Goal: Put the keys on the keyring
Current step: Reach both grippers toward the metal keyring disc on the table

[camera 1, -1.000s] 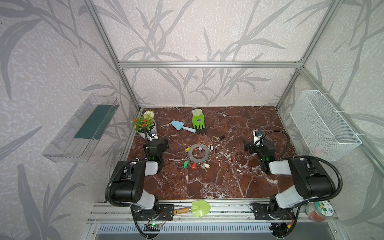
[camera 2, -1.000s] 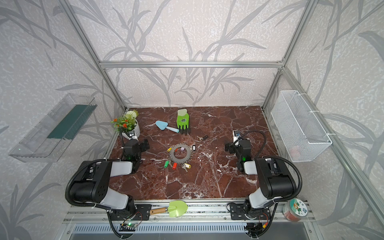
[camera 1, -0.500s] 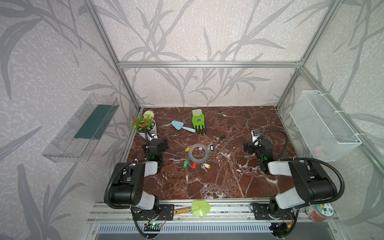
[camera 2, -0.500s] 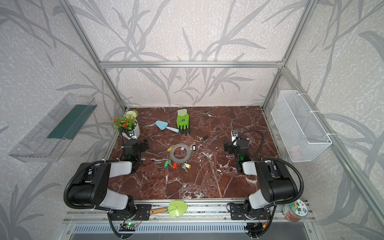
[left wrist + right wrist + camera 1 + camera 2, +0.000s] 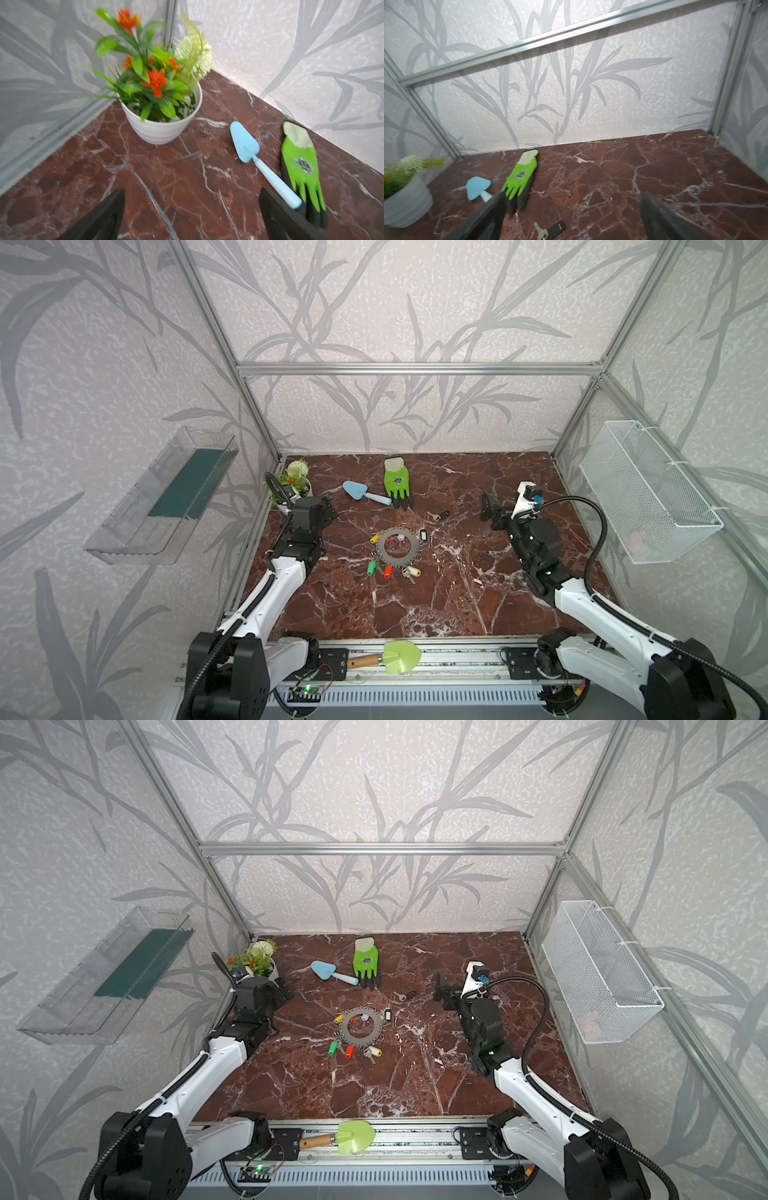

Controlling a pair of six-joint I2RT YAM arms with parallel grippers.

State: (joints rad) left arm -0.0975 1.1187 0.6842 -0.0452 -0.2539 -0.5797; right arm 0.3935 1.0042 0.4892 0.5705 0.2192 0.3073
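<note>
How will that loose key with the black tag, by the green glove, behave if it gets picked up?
The loose key lies flat on the polished marble table, so it may slide when nudged. Its black tag joins it by a small ring, so the ungripped end will likely dangle. Being small, it is probably light.

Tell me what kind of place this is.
Likely a robot test cell dressed as a gardening corner: an aluminium frame boxes in the table, and a potted plant, trowel and glove sit on it as props.
</note>
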